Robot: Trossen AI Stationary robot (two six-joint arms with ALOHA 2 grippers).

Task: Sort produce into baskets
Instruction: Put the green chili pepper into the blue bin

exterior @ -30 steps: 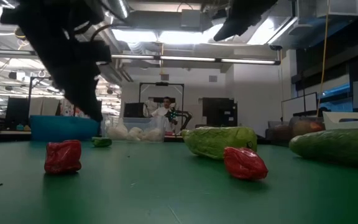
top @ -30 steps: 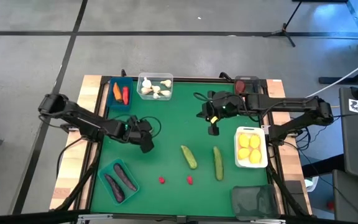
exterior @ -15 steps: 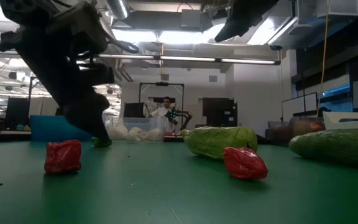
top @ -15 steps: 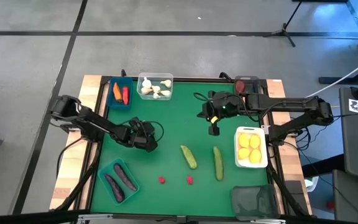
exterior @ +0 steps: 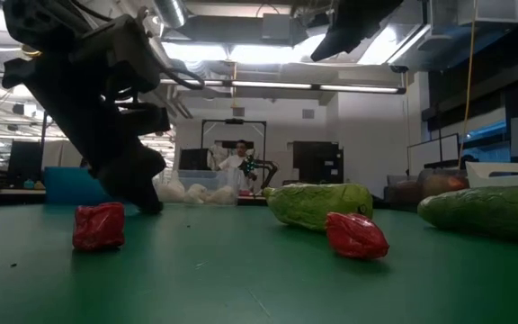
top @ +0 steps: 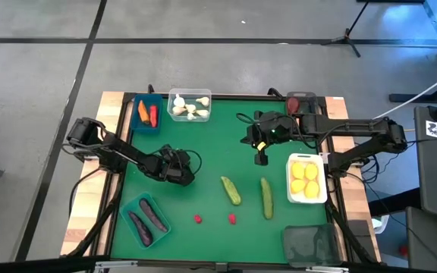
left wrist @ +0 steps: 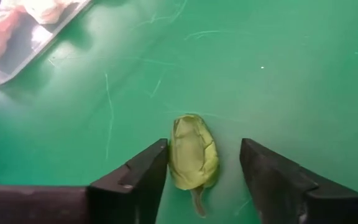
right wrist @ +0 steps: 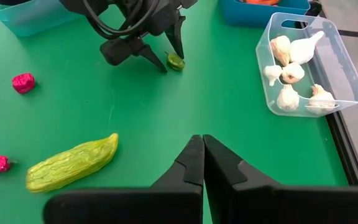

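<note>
My left gripper (top: 180, 173) is open and low over the green mat left of centre. Its two fingers stand on either side of a small green crumpled piece of produce (left wrist: 193, 160) that lies on the mat; this also shows in the right wrist view (right wrist: 176, 61). My right gripper (top: 262, 158) is shut and empty, above the mat right of centre. Two green cucumbers (top: 231, 191) (top: 266, 199) and two tiny red berries (top: 197, 220) (top: 232, 219) lie on the mat toward the near side. My left gripper's fingers come slanting down from the table's left side. One finger (left wrist: 148, 171) stands close against the green piece's side (left wrist: 173, 155); I cannot tell whether it touches. The other finger is apart from it. The piece lies flat on the mat.
The blue basket (top: 136, 121) holds a carrot and a red pepper, the clear one (top: 190, 115) garlic, the white one (top: 307, 201) lemons, the teal one (top: 127, 206) eggplants. One dark basket (top: 310, 244) stands at the near right, another (top: 302, 101) at the far right.
My left gripper has gone down and a little toward the table's right and near edges, to the small green piece, and now stands low with its fingers on either side of it. The piece has stayed where it was.
</note>
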